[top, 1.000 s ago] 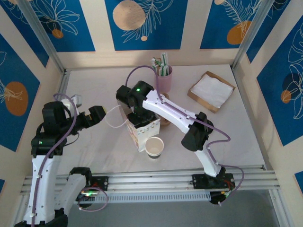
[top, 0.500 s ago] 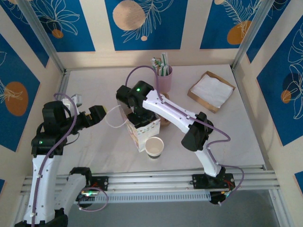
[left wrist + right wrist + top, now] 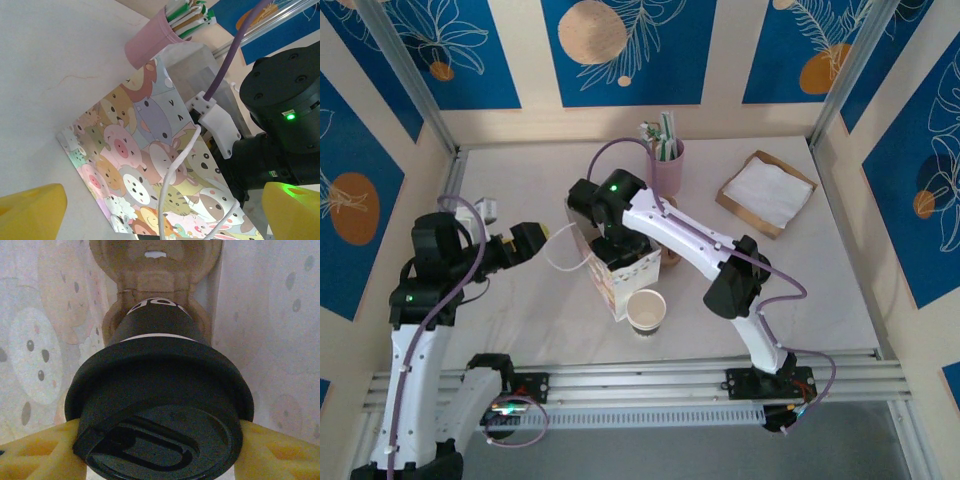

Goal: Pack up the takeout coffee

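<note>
The takeout coffee cup with the round black plastic lid [image 3: 160, 405] is in your right jaws, pinched at the lid rim between the two yellow fingers [image 3: 30, 455], one on each side. In the right wrist view you're looking down past that lid into the paper bag printed with cartoon animals [image 3: 620, 268], its pale walls rising on both sides. Below the cup lies the brown moulded-pulp carrier [image 3: 155, 260], and the cup's lower end points into one of its rounded holes; whether it is seated there, you cannot tell. From the top camera your right arm reaches across and drops into the bag's open mouth near the middle of the white surface [image 3: 820, 290]. Your left jaws are spread wide and hold nothing; their yellow fingers [image 3: 30, 212] sit at the bottom corners of the left wrist view, facing the bag's printed side, with its white cord handle [image 3: 175, 165] looping between them. A lidless white paper cup [image 3: 646, 311] stands just in front of the bag, the pink cup of straws [image 3: 668, 165] behind it, and white napkins on a brown tray [image 3: 767, 192] well off to the right.
</note>
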Controlling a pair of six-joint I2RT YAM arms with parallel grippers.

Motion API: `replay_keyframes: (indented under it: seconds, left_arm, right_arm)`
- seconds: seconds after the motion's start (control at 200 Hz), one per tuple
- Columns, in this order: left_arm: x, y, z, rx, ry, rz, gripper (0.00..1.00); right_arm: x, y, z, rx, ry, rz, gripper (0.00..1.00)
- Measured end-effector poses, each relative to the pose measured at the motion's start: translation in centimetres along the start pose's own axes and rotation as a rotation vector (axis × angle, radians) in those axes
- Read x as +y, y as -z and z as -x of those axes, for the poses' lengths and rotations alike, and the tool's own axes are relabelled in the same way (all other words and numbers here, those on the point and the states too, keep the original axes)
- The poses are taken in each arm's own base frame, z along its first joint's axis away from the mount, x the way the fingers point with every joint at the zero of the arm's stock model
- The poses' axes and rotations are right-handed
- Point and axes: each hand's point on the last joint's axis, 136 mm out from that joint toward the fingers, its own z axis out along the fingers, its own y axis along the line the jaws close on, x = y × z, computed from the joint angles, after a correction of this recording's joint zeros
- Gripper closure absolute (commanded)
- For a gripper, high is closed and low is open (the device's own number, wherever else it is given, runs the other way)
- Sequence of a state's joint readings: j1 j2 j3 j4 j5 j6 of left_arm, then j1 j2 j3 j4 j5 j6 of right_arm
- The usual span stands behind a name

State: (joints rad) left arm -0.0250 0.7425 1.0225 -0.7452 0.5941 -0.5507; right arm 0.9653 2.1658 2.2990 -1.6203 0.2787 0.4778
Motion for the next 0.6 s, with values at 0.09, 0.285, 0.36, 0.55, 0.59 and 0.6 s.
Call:
replay_keyframes:
  seconds: [0.09, 0.285, 0.36, 0.55, 0.59, 0.6]
  left_arm:
    - [0.05, -0.10, -0.09, 0.004, 0.002, -0.003, 0.00]
    - [0.00, -0.12, -0.11, 0.005, 0.001, -0.006, 0.00]
    - [0.03, -0.13, -0.13, 0.006, 0.002, -0.006, 0.00]
    - [0.01, -0.13, -0.13, 0.006, 0.001, -0.007, 0.00]
    - [0.01, -0.14, -0.13, 0.006, 0.002, -0.007, 0.00]
    - [0.01, -0.14, -0.13, 0.006, 0.002, -0.007, 0.00]
  right_arm:
    - [0.03, -0.10, -0.09, 0.007, 0.002, 0.004, 0.40]
    - [0.20, -0.37, -0.37, 0.026, 0.009, 0.017, 0.40]
    - [0.23, -0.57, -0.55, 0.037, 0.014, 0.019, 0.40]
    - [0.45, -0.64, -0.72, 0.047, 0.022, 0.033, 0.40]
    - [0.48, -0.64, -0.72, 0.047, 0.022, 0.035, 0.40]
    - [0.48, -0.64, -0.73, 0.048, 0.022, 0.035, 0.40]
